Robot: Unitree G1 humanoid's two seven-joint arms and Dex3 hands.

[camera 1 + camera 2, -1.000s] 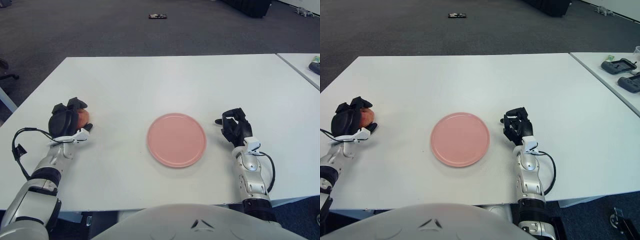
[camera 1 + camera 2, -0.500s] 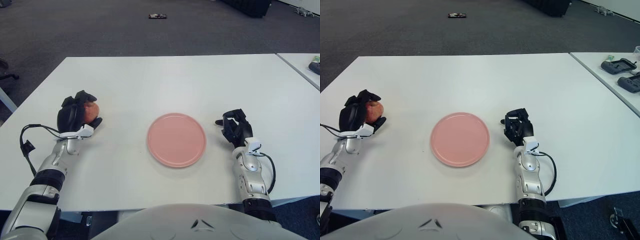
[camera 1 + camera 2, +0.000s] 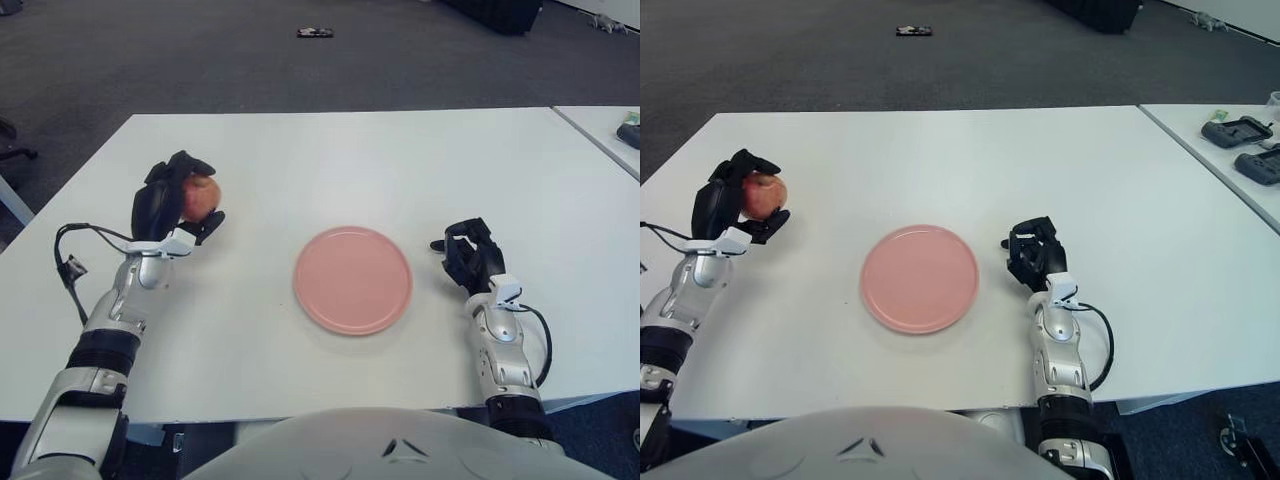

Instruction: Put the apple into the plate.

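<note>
The round red apple (image 3: 201,197) sits clamped in the robot's left hand (image 3: 172,206), whose black fingers wrap over its top and far side with the thumb pressing from below. The fruit appears to be held clear of the white rectangular table (image 3: 330,160), above its left part, well apart from the flat round pink plate (image 3: 353,279) that lies in the middle of the tabletop with nothing on it. The right hand (image 3: 468,257) rests on the table just right of the plate, its fingers curled in on themselves and grasping nothing; it looks idle.

Judging by this layout, the pick-up is done and the carry is the step in hand: the apple is secured but has not yet reached the plate. The next move calls for sweeping the left arm rightward until the apple hangs over the centre of the plate, lowering it until it nearly touches, and only then loosening the fingers. Being round, the apple may roll off the shallow rim if released from any height or near the edge.
</note>
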